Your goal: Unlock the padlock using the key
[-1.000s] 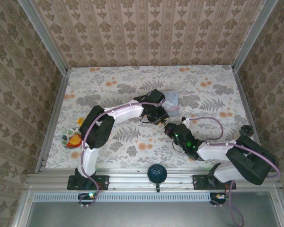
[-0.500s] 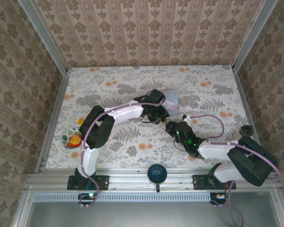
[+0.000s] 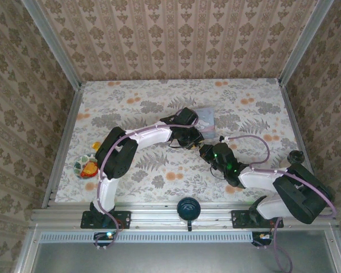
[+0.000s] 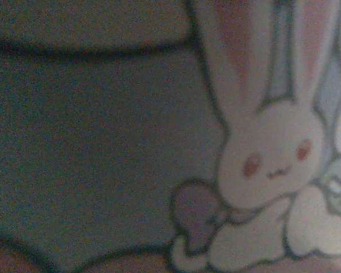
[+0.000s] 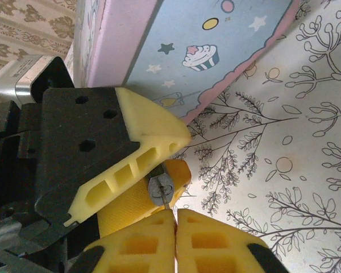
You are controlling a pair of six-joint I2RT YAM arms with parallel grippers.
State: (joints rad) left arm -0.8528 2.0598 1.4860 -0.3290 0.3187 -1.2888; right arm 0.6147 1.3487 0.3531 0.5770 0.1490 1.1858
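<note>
Right claw [image 5: 175,220] first: my two yellow foam pads are pressed flat together, nothing but a thin seam between them. I judge the key is held in that seam, since its thin blade sticks out past the tips to the padlock.

Just past my pad tips sits the padlock [image 5: 161,190], a tiny grey metal nub with what looks like a slot in its face. It is pinched between the yellow fingers of my left claw [image 5: 169,170], which are closed down on it. It hangs above the flowered bench [image 5: 307,142], just beside the pink-edged corner of the pale blue tin [image 5: 216,51]. The shackle is hidden behind the foam.

Handling, as I read it: hard metal, light, smooth and slippery, and likely to twist in soft foam. The left should grip the flat sides of the body and leave the slotted face bare. The key is a stiff sliver that could bend or skid off, so I would hold it near the head.
</note>
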